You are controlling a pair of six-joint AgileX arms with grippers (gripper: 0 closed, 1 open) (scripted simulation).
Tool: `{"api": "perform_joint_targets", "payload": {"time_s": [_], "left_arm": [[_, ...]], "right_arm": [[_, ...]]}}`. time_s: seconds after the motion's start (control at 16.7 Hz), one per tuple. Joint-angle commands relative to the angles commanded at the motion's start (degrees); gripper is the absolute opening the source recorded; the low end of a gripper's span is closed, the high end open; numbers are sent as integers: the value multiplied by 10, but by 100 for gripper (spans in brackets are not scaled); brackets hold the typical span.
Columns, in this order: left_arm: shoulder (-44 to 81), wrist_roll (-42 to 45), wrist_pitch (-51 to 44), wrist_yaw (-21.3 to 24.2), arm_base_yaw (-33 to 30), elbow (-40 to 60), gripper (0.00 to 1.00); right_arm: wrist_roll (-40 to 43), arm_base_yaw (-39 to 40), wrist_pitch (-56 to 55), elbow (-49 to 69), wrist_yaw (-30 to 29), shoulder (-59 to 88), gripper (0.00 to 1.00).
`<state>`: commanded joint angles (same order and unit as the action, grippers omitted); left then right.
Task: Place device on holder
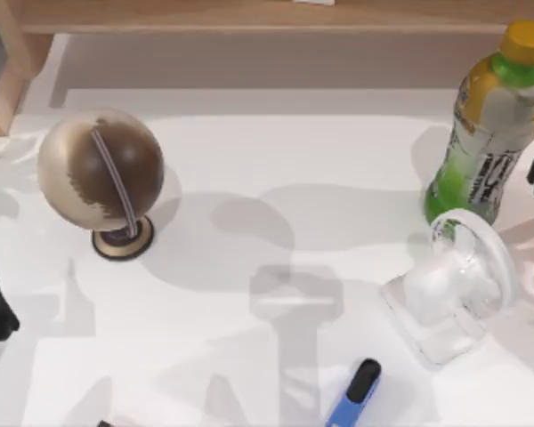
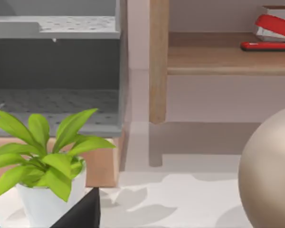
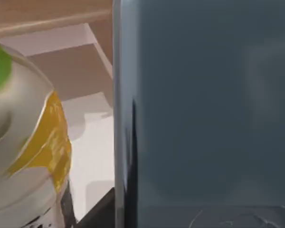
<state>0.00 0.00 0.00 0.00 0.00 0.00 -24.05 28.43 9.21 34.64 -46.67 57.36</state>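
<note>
i see the smartphone (image 3: 204,109) up close before my right wrist camera, beside the bottle (image 1: 492,116); whether the claw grips it, i cannot tell. the holder (image 1: 454,289) stands near the table's right edge.

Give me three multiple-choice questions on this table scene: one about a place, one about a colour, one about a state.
1. Where does the blue-and-black pen lie in the top view?
A) on the wooden shelf
B) on the table near the lower edge, left of the clear holder
C) against the globe's base

2. What colour is the cap of the drink bottle?
A) red
B) white
C) yellow

3. What state is the clear holder in?
A) bare, no device on it
B) carrying the smartphone
C) tipped under the bottle

Answers:
1 B, the pen lies on the white table, left of the holder.
2 C, the cap on the bottle is yellow.
3 A, nothing rests on the holder; the smartphone shows close in the right wrist view, beside the bottle.
</note>
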Motion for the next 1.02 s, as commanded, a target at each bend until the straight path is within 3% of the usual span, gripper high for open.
{"api": "perform_joint_targets", "payload": {"time_s": [0.24,0.66,1.02], "left_arm": [[0,0,0,0,0,0,100],[0,0,0,0,0,0,100],[0,0,0,0,0,0,100]], "right_arm": [[-15,-14,-35,-70,-23,-28,0],[-16,-14,-38,-75,-24,-28,0],[16,-70,-130,-79,17,18,0]]}}
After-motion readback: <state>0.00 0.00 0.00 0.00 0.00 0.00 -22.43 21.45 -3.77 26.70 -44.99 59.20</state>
